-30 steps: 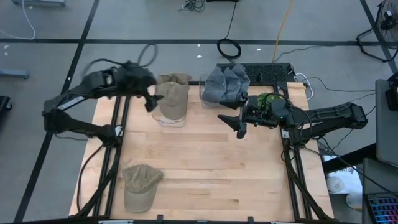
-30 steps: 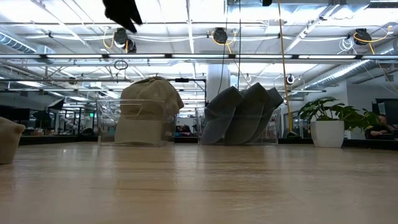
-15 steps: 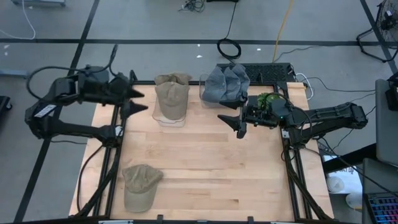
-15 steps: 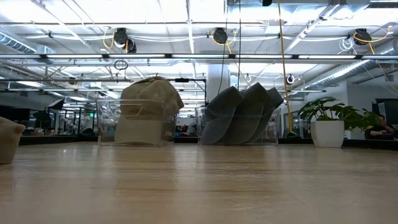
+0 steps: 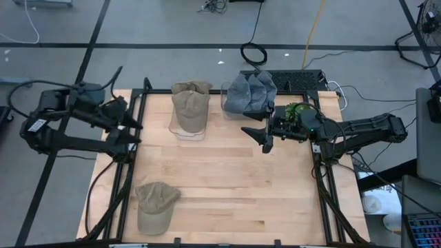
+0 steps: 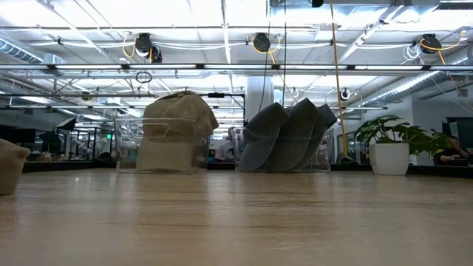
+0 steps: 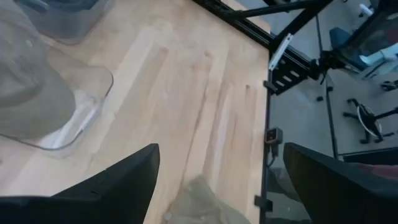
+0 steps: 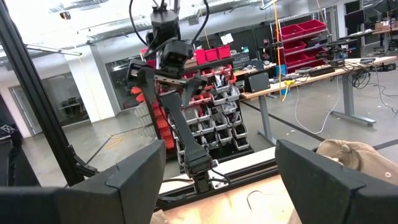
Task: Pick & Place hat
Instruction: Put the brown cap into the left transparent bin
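Observation:
A tan cap (image 5: 155, 204) lies on the table near its near-left corner; it also shows in the left wrist view (image 7: 200, 200) and at the low view's left edge (image 6: 10, 167). Another tan cap (image 5: 191, 106) sits in a clear bin at the far side, and several grey caps (image 5: 251, 91) stand in a second clear bin beside it. My left gripper (image 5: 133, 131) is open above the table's left edge, apart from every cap. My right gripper (image 5: 256, 138) hangs open right of centre, in front of the grey caps.
Black frame rails (image 5: 131, 172) run along the table's left and right sides. The two clear bins (image 6: 126, 144) stand side by side at the far edge. A potted plant (image 5: 298, 110) sits by the right arm. Bare wood (image 5: 234, 186) lies between the loose cap and the right gripper.
My left arm has drawn back from above the tan cap's bin toward the table's left edge, and its gripper has gone out of the top of the low view. The caps have stayed in place.

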Available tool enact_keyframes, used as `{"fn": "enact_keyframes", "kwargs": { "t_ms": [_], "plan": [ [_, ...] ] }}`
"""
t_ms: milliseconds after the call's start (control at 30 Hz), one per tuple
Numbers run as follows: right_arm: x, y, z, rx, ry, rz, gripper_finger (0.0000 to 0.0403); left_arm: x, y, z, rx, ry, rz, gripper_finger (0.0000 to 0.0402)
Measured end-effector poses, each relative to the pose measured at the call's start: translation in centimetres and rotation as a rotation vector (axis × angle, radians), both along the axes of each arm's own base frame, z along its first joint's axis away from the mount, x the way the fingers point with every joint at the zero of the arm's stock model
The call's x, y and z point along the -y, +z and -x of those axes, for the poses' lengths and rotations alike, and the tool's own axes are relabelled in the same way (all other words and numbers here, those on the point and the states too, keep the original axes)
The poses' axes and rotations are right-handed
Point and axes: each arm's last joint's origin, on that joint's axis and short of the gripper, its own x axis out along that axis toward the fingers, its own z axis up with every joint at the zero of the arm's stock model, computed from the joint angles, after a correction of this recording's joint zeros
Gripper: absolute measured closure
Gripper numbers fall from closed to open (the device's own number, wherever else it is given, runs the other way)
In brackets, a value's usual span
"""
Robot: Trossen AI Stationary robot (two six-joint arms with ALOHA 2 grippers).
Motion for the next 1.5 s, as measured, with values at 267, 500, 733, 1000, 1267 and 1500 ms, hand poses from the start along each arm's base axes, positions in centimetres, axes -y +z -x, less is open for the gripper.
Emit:
{"fn": "enact_keyframes", "kwargs": {
  "t_ms": [267,500,733,1000,1267,1500],
  "plan": [
    [0.0,0.0,0.0,0.005,0.001,-0.004,0.0115,0.8,-0.1,1.8,-0.021,0.000,0.102,0.0050],
    [-0.3,0.1,0.0,0.017,0.021,-0.027,0.0115,1.3,-0.2,1.4,-0.074,-0.011,0.212,0.0050],
    [-0.6,0.1,0.0,0.017,0.037,-0.029,0.0115,1.9,0.3,-1.1,-0.055,0.006,0.268,0.0050],
    [-1.6,0.1,0.1,0.016,0.077,-0.025,0.0115,3.5,-1.1,-5.8,-0.263,0.068,0.354,0.0050],
    [-2.2,0.1,0.2,0.013,0.100,-0.004,0.0115,5.9,-4.3,-10.2,-0.600,0.143,0.373,0.0050],
    [-2.7,0.1,0.3,0.008,0.116,0.037,0.0115,9.0,-7.1,-12.9,-0.814,0.124,0.322,0.0050]
  ]
}}
